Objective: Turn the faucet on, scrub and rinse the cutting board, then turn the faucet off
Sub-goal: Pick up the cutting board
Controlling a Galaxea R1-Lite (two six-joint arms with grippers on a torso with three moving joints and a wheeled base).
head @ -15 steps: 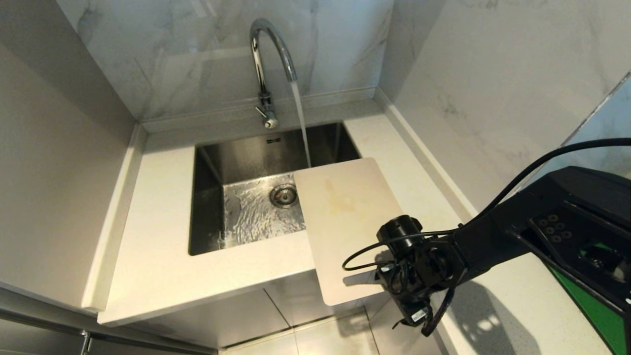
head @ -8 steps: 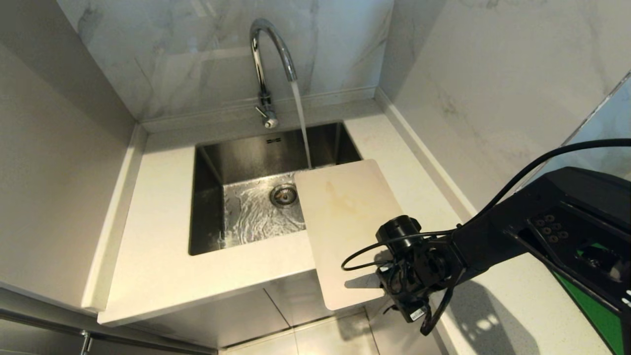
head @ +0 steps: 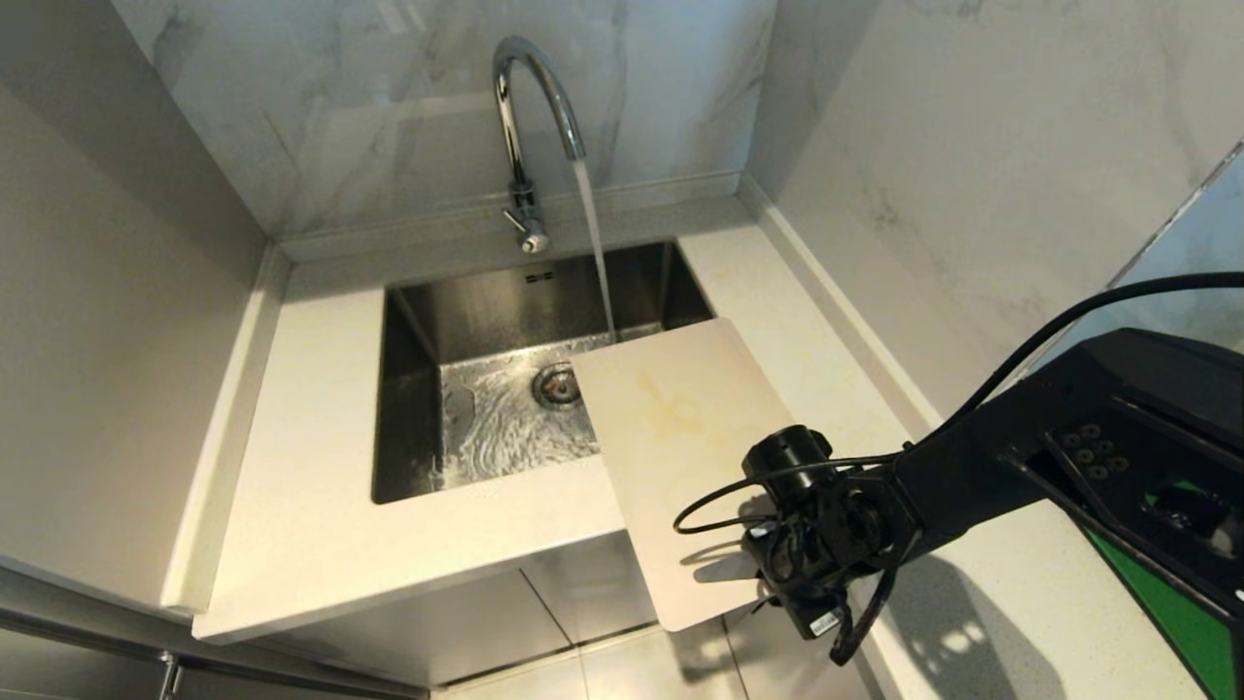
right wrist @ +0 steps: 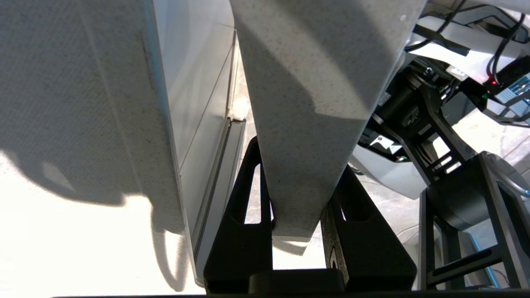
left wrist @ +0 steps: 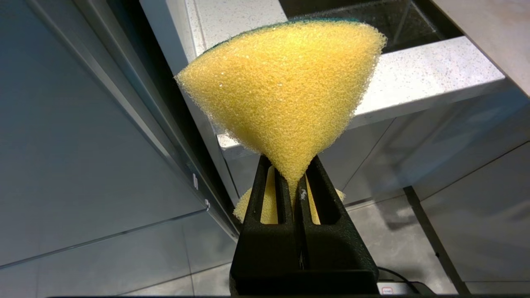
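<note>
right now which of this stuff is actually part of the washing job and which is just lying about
In the job:
- faucet, running
- cutting board, held by the right pincer
- yellow sponge, clamped in the left pincer
- sink, catching the water

Lying about:
- green mat, at the right edge

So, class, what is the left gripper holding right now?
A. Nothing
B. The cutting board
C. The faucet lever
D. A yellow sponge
D: in the left wrist view the left gripper is shut on a yellow sponge, pinched to a point between its fingers, while the cutting board sits in the right gripper.
</note>
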